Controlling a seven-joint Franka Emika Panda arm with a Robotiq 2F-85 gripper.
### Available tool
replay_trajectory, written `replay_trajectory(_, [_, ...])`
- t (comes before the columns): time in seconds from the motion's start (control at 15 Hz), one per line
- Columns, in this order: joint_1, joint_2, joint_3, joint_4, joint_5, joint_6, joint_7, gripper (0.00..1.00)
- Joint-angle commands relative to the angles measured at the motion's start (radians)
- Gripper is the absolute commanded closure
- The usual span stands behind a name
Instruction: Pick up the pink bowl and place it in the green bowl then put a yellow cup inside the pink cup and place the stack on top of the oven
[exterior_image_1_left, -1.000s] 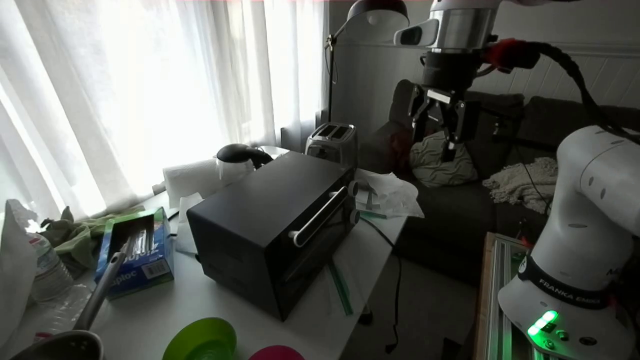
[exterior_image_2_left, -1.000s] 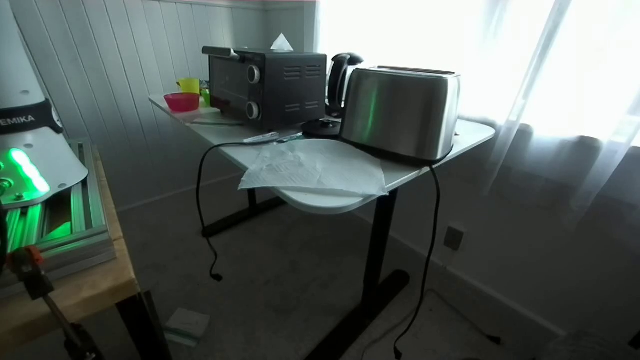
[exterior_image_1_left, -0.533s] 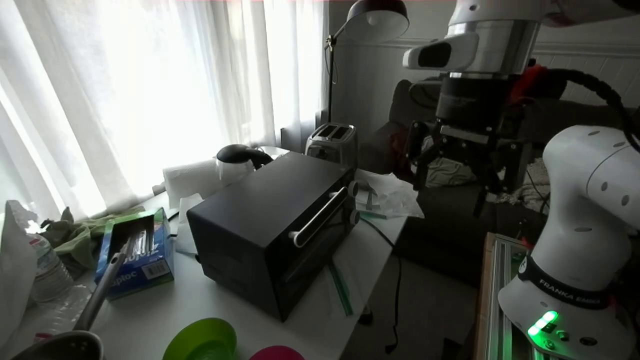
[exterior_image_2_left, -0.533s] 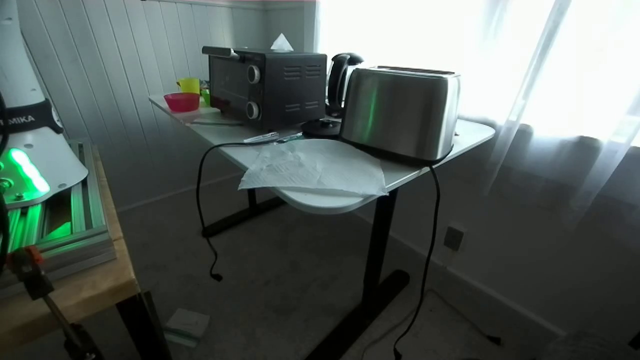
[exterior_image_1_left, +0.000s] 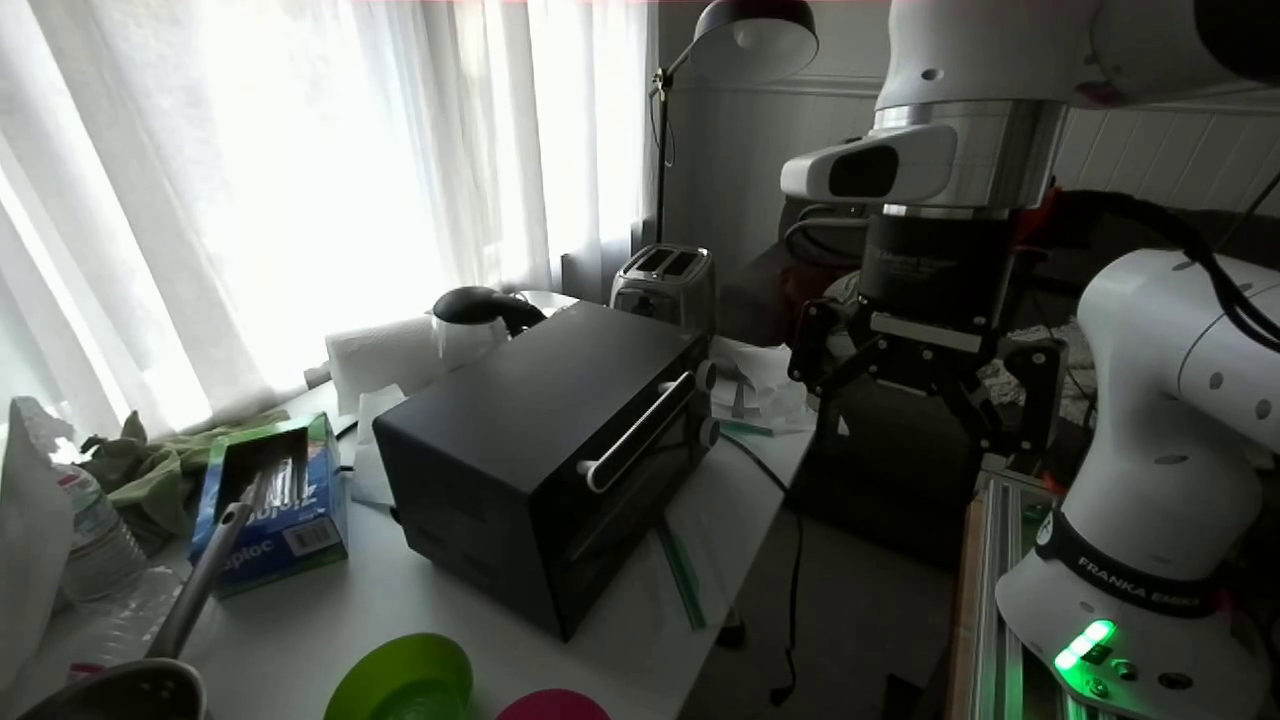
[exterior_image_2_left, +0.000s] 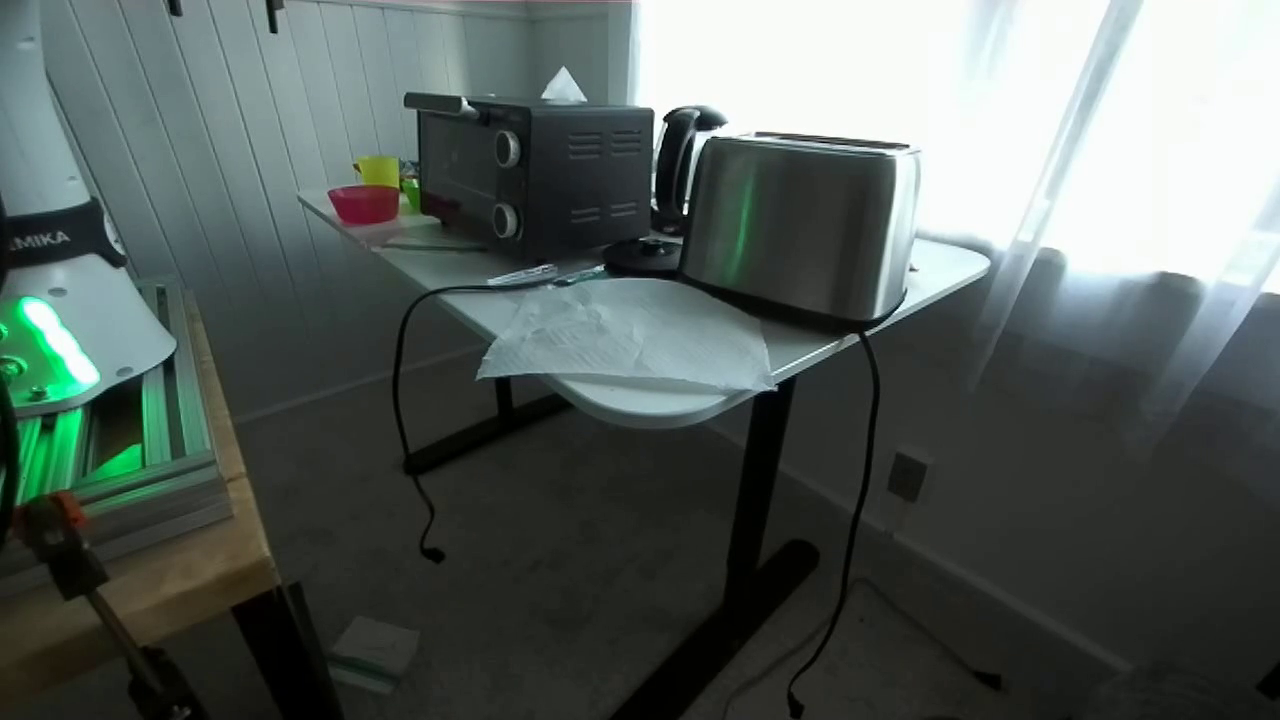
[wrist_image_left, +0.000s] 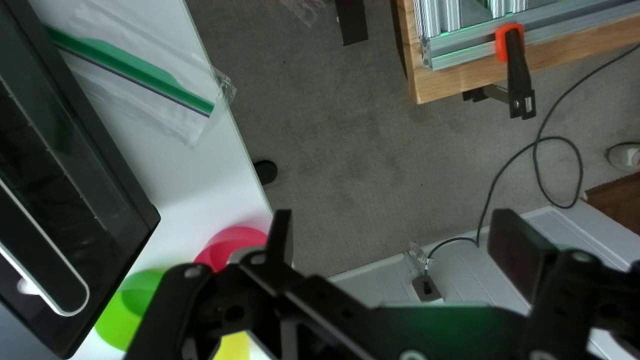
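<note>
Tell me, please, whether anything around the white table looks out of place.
Yes: beside the toaster, a crumpled white sheet overhangs the edge of the white table; a black power cord dangles to an unconnected plug; and what looks like a zip-top bag lies on the carpet, as if dropped.

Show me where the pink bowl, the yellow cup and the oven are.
Pink bowl (exterior_image_2_left: 364, 205): in an exterior view, on its outer wall.
Yellow cup (exterior_image_2_left: 379, 171): in an exterior view, on its outer wall.
Oven (exterior_image_1_left: 545, 430): in an exterior view, on its top.
</note>
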Motion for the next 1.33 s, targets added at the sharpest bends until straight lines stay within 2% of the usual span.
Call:
replay_trajectory(0.0, [-0.013,0.0,0.011,0.002,0.009,-0.003,-0.009,0.0])
replay_trajectory(0.13, [-0.013,-0.001,0.011,0.002,0.009,-0.003,-0.01,0.0])
replay_trajectory(0.2, [0.018,0.022,-0.001,0.003,0.035,0.018,-0.051,0.0])
replay_trajectory(0.4, [0.121,0.11,0.026,0.002,0.132,0.164,-0.15,0.0])
replay_trajectory(0.53, [0.194,0.184,0.046,0.001,0.193,0.303,-0.197,0.0])
replay_trajectory(0.73, [0.314,0.325,0.025,0.019,0.252,0.456,-0.31,0.0])
replay_trajectory(0.8, [0.269,0.226,0.035,-0.001,0.194,0.377,-0.229,0.0])
replay_trajectory(0.93, [0.308,0.296,0.034,0.002,0.215,0.439,-0.261,0.0])
replay_trajectory(1.27, [0.307,0.326,0.031,0.014,0.219,0.448,-0.28,0.0])
